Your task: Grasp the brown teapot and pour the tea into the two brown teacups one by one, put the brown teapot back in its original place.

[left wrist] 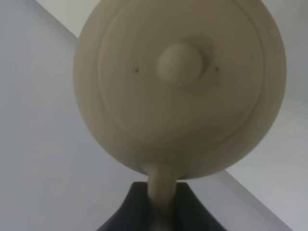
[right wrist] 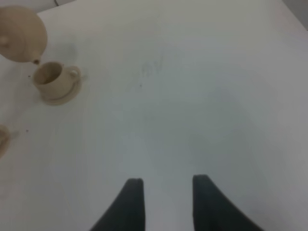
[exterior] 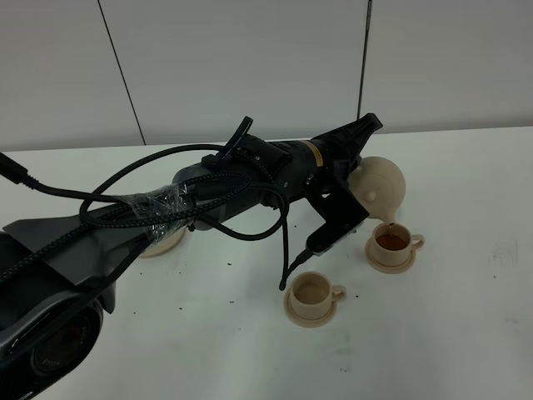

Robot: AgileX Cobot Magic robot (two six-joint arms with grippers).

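- We see dark reddish-brown tea [exterior: 389, 240] in the far teacup [exterior: 393, 252]; the near teacup [exterior: 311, 293] shows a pale inside.
- The brown teapot [exterior: 381, 185] hangs tilted, its spout just above the far teacup, well apart from the wide saucer [exterior: 162, 243].
- Our left gripper [left wrist: 161, 204] pinches the teapot's loop handle; our right gripper [right wrist: 163, 192] stands spread over the table [right wrist: 192, 96].

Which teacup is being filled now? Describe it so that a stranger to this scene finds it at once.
On the white table, find the tilted beige teapot held in the air. The teacup stands on its saucer directly beneath it. Unlike the nearer cup, whose inside looks pale, it holds dark reddish-brown tea.
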